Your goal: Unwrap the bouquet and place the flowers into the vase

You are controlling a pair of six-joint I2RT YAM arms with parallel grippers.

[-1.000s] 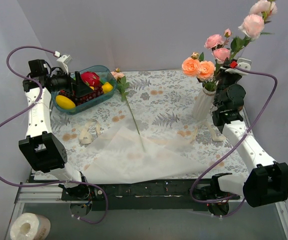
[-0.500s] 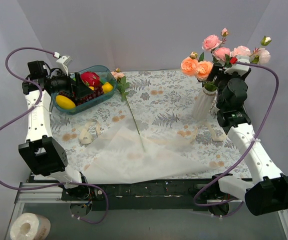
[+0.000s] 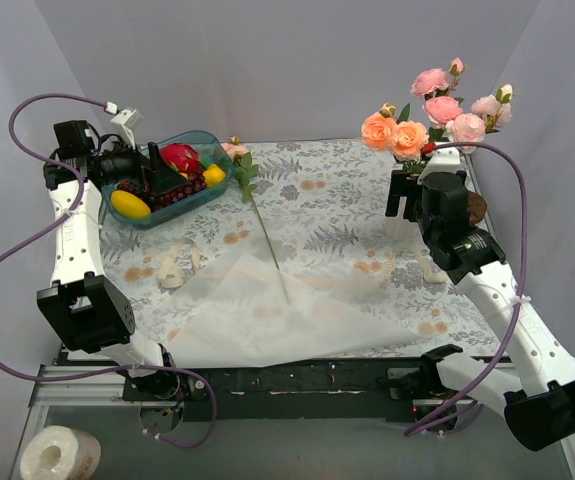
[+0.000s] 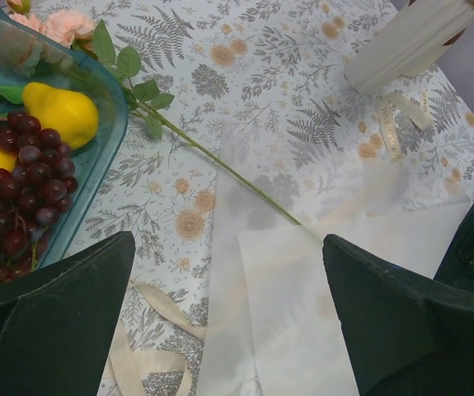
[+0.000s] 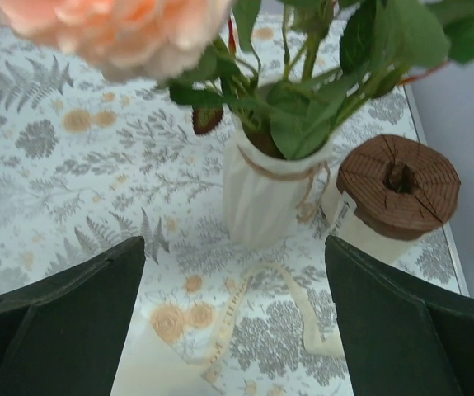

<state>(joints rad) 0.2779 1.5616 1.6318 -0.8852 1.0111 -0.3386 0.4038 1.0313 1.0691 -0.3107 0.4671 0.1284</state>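
The white ribbed vase point(image 3: 399, 212) point(image 5: 261, 198) stands at the back right with several pink and peach flowers point(image 3: 437, 108) upright in it. My right gripper point(image 3: 404, 193) point(image 5: 235, 243) hangs open just in front of it, nothing between its fingers. One more rose point(image 3: 263, 228) point(image 4: 220, 165) lies flat on the cloth, its bloom by the fruit tray. The bouquet's white paper point(image 3: 277, 305) point(image 4: 302, 305) lies spread open near the front. My left gripper point(image 3: 153, 170) point(image 4: 228, 239) is open and empty above the tray's near edge.
A blue tray point(image 3: 159, 219) point(image 4: 109, 107) with grapes, lemons and a red fruit sits back left. A clear jar with brown lid point(image 3: 475, 208) point(image 5: 397, 186) stands right of the vase. Cream ribbons lie at the left point(image 3: 177, 262) and below the vase point(image 3: 429, 266) point(image 5: 257, 318).
My right gripper has opened, letting go of the pink roses, which dropped lower into the vase, and it has pulled back and down in front of the vase. The left arm is still.
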